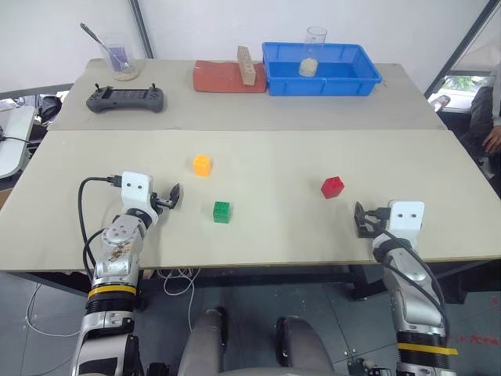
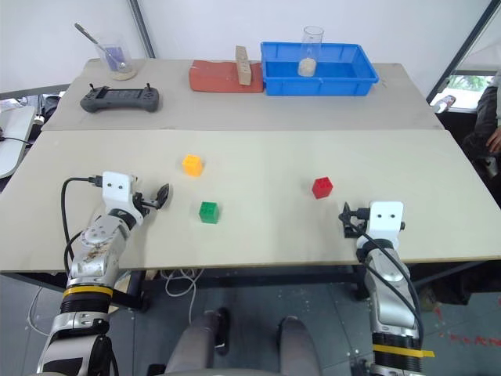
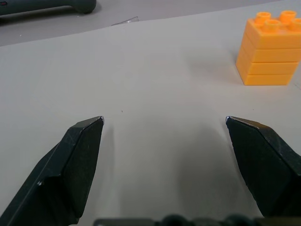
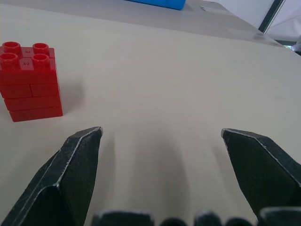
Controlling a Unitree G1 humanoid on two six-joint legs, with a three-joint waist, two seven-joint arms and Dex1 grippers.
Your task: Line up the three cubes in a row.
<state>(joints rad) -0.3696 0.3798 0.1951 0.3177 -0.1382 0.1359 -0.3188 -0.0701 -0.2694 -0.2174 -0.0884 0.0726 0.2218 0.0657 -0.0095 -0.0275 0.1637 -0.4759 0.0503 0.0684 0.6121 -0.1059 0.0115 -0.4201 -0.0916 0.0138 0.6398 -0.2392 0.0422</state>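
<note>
**Three cubes scattered, both claws wide and empty**

A pale beige table [image 1: 258, 157] of two boards butted together fills the scene, under white walls with a window at the far right. Along the far board stand a blue tray [image 1: 321, 72] holding a clear cup [image 1: 313, 51], a tall wooden block [image 1: 246, 64] standing on a red mat [image 1: 223, 77], a dark handheld controller [image 1: 125, 99], and a glass with a spoon [image 1: 117, 59].

On the near board the orange-yellow cube [image 1: 202, 164] sits left of centre, the green cube [image 1: 222, 211] just nearer and slightly right of it, and the red cube [image 1: 332, 186] well apart to the right. They form no row.

The left claw [image 1: 174, 197] reaches out level above the table, near the green cube, its fingers spread wide around nothing. The right claw [image 1: 363, 220] is held level near the front edge, nearer than the red cube, likewise spread wide and gripping nothing.
</note>
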